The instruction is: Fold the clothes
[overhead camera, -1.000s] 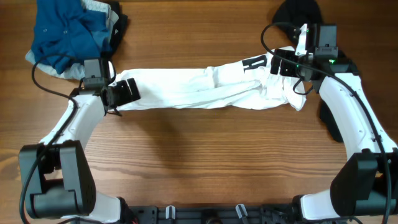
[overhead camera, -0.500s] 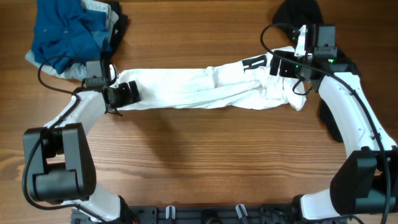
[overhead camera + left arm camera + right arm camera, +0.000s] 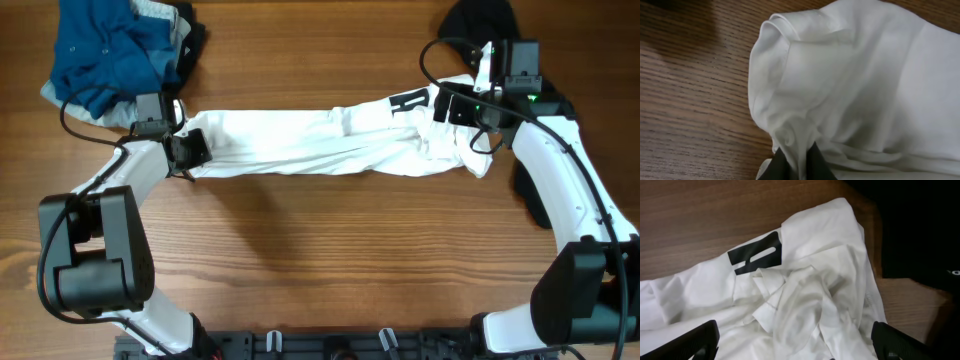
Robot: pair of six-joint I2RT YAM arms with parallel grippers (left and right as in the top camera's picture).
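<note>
White, thin and limp, the shirt (image 3: 300, 145) lies as a long rumpled band across the table (image 3: 320, 260), drawn out between the two arms, with its black striped patch (image 3: 408, 101) toward the right end. It looks light and wholly soft. It will probably sag, bunch and slide on the wood rather than hold a crease, so it likely wants holds at hems or sleeve corners, both ends together, not in the wadded middle. The left gripper (image 3: 190, 150) is at the band's left end, and the left wrist view shows its dark fingertips (image 3: 819, 165) closed together on a pinch of the cloth. The right gripper (image 3: 455, 108) hangs over the crumpled right end with its fingers (image 3: 700, 336) spread wide, holding nothing. Blue garments (image 3: 110, 50) sit heaped at the far left corner, and a black garment (image 3: 480, 20) lies beside the shirt's right end. No basket, bin or other container shows in any view.
</note>
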